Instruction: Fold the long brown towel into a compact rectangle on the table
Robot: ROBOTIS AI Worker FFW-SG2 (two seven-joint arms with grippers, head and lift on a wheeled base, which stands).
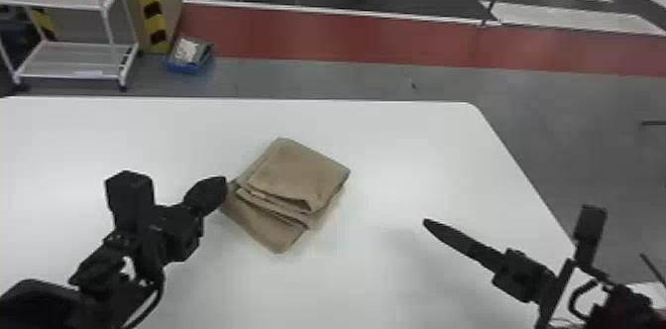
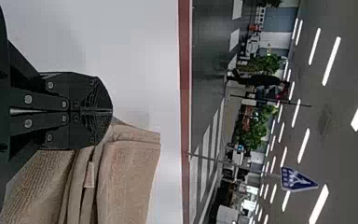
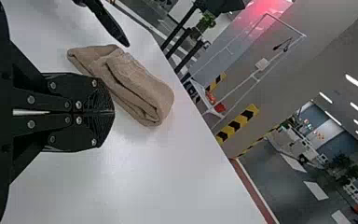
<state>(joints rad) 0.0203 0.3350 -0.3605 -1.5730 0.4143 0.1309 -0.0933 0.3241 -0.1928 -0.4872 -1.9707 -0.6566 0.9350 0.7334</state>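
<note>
A: Where is the towel (image 1: 297, 174) found?
B: It is seen on the table (image 1: 396, 130), folded into a thick stack. Its loose layers are turned toward the robot and left, and a lower layer is left jutting out past the upper ones. A small tag (image 2: 89, 175) is shown between folds in the left wrist view.
A: And the left gripper (image 1: 224, 182)?
B: It is held at the towel's left corner, its fingers pressed together, with no cloth seen pinched between them. Whether the towel is touched cannot be told.
A: The right gripper (image 1: 426, 223)?
B: It is held above the table, well apart from the towel; its fingers are closed together too.
A: Farther out?
B: A white cart (image 1: 74, 3) and a blue bin (image 1: 186, 66) are seen beyond the table.
</note>
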